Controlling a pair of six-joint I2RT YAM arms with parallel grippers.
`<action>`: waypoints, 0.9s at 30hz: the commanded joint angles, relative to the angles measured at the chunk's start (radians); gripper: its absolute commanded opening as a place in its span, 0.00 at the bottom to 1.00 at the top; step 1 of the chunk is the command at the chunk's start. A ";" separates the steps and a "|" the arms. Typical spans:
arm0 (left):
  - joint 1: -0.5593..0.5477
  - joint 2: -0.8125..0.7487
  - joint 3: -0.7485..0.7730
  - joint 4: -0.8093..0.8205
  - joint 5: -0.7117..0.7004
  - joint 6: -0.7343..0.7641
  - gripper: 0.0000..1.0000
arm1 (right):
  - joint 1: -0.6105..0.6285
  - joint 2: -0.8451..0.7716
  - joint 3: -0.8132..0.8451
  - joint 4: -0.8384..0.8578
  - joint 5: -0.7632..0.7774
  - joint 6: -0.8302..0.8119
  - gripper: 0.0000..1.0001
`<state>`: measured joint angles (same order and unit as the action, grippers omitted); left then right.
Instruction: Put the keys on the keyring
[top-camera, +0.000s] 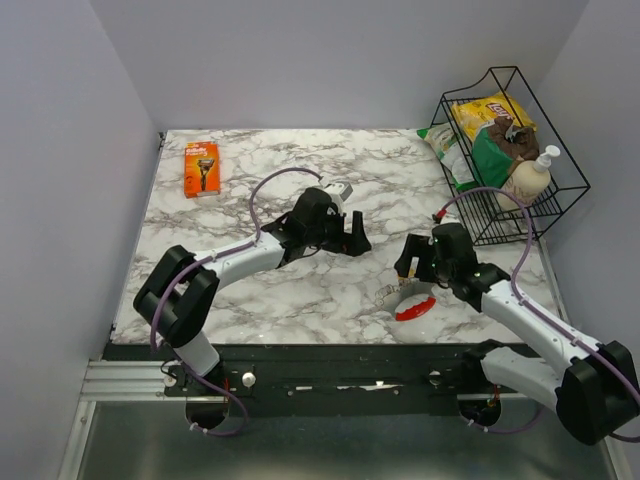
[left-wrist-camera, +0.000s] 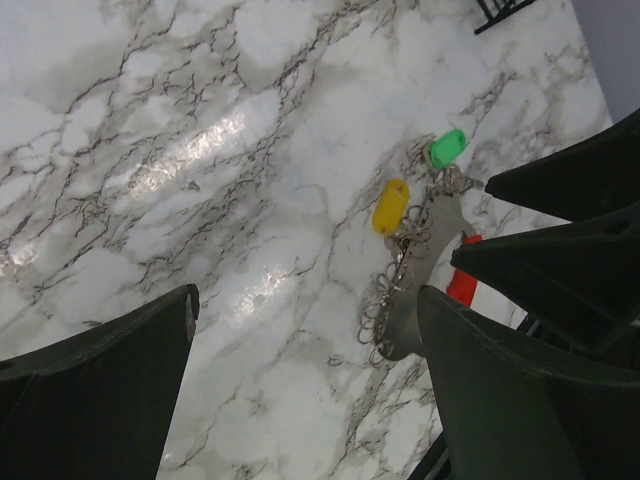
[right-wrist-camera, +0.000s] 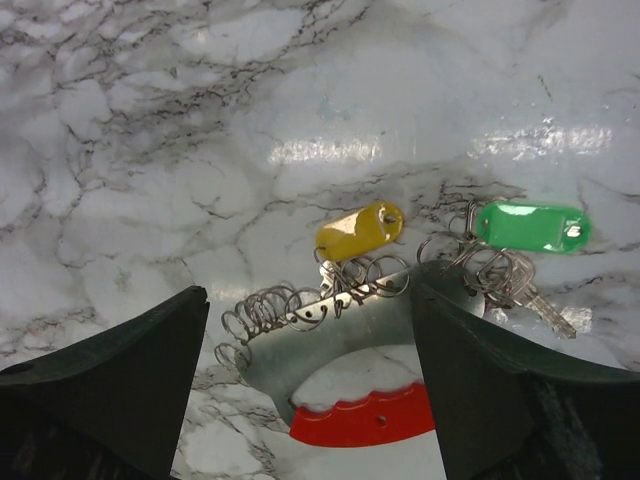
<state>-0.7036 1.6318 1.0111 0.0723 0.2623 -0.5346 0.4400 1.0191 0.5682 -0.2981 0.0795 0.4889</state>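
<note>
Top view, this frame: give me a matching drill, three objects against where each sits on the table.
Things:
1. razor pack
2. wire basket
3. keys

Places:
A. near right
B. far left
C. far right

Pairs: 1-B, 2-C, 3-A.

The keys (top-camera: 402, 300) lie on the table (top-camera: 300, 295), near its front edge; the wire basket (top-camera: 505, 222) stands behind and right of the keys; the razor pack (top-camera: 201, 168) lies well behind and left of the keys.
</note>
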 joint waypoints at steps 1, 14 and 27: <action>0.001 -0.007 0.030 -0.065 -0.060 0.038 0.99 | 0.000 0.010 -0.027 -0.091 -0.069 0.085 0.86; 0.001 -0.012 0.043 -0.111 -0.064 0.070 0.99 | 0.000 0.074 -0.070 -0.062 -0.146 0.143 0.75; 0.001 -0.040 0.017 -0.106 -0.084 0.079 0.99 | 0.000 0.163 -0.057 0.014 -0.109 0.122 0.70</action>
<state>-0.7033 1.6188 1.0355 -0.0254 0.1967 -0.4751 0.4393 1.1351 0.4870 -0.3267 -0.0429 0.6205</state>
